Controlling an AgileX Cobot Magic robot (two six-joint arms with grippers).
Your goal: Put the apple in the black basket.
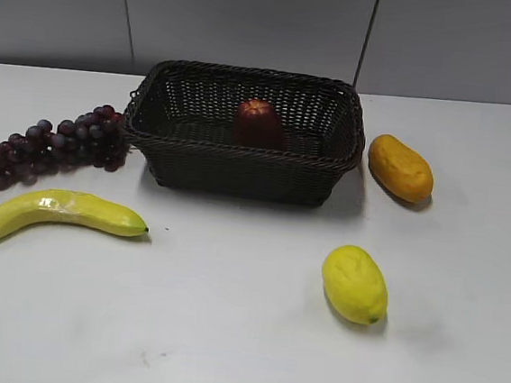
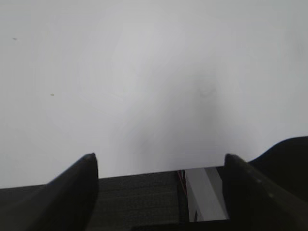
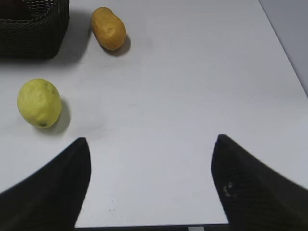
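The dark red apple (image 1: 258, 122) sits upright inside the black basket (image 1: 240, 158), which stands at the back middle of the white table. A corner of the basket shows in the right wrist view (image 3: 33, 33). Neither gripper appears in the exterior view. My left gripper (image 2: 159, 161) is open and empty over bare table near its front edge. My right gripper (image 3: 150, 144) is open and empty over bare table, well to the near right of the basket.
A bunch of dark grapes (image 1: 52, 145) lies left of the basket and a banana (image 1: 63, 211) in front of the grapes. A lemon (image 1: 355, 284) (image 3: 39, 103) lies front right. An orange-yellow oblong fruit (image 1: 401, 167) (image 3: 109, 28) lies right of the basket.
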